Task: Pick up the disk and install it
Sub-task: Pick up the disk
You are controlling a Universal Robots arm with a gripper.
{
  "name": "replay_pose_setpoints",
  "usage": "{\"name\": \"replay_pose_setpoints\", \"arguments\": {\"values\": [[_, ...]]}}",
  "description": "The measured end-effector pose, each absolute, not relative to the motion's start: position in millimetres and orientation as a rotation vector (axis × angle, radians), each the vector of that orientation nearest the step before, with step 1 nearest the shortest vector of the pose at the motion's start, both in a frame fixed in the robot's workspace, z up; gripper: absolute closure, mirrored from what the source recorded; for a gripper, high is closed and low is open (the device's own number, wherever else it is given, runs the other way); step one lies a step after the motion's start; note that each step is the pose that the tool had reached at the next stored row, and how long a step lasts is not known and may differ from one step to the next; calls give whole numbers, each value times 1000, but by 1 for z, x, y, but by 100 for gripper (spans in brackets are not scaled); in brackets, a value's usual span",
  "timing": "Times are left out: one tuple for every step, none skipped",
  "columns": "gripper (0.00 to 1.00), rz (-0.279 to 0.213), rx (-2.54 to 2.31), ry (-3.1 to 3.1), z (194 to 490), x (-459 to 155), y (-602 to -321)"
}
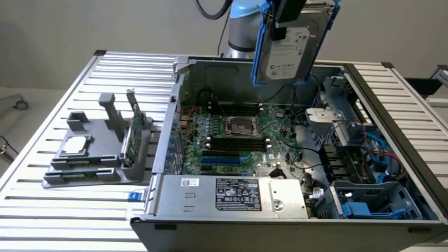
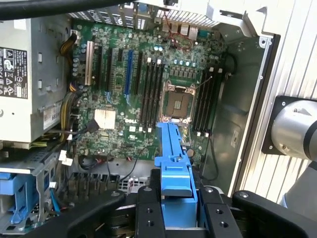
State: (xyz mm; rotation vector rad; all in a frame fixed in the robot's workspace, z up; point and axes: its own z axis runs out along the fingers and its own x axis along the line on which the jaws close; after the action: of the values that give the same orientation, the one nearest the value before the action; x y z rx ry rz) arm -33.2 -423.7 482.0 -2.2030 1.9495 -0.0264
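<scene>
The disk [image 1: 290, 47], a silver-grey hard drive with a white label in a blue plastic frame, hangs upright above the far side of the open computer case [image 1: 161, 157]. My gripper [image 1: 288, 16] is shut on its upper end. In the wrist view the blue frame of the disk [image 2: 173, 148] sticks out between my black fingers [image 2: 148, 213], with my gripper [image 2: 178, 215] clamped on it. Below it lies the green motherboard [image 2: 129, 84].
Inside the case are the power supply [image 1: 231, 197] at the near side and blue drive bays [image 1: 364, 207] at the exterior view's right. A grey holder [image 1: 98, 157] on the slatted table carries a small silver chip [image 1: 75, 146] and a green card [image 1: 133, 137]. The arm's base [image 2: 294, 129] stands beside the case.
</scene>
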Motion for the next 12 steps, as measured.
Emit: {"name": "replay_pose_setpoints", "arguments": {"values": [[67,-26,-2203,1950,483,-30,-425],[67,-26,-2203,1949,483,-26,-426],[67,-26,-2203,1949,483,-23,-428],[67,-26,-2203,1949,483,-20,-430],[67,-26,-2203,1949,483,-17,-431],[67,-26,-2203,1949,483,-15,-432],[67,-26,-2203,1949,483,-13,-433],[67,-27,-2203,1949,483,-11,-434],[67,-27,-2203,1949,483,-10,-435],[67,-29,-2203,1949,483,-9,-436],[67,-32,-2203,1949,483,-8,-436],[67,-37,-2204,1948,483,-8,-437]]}}
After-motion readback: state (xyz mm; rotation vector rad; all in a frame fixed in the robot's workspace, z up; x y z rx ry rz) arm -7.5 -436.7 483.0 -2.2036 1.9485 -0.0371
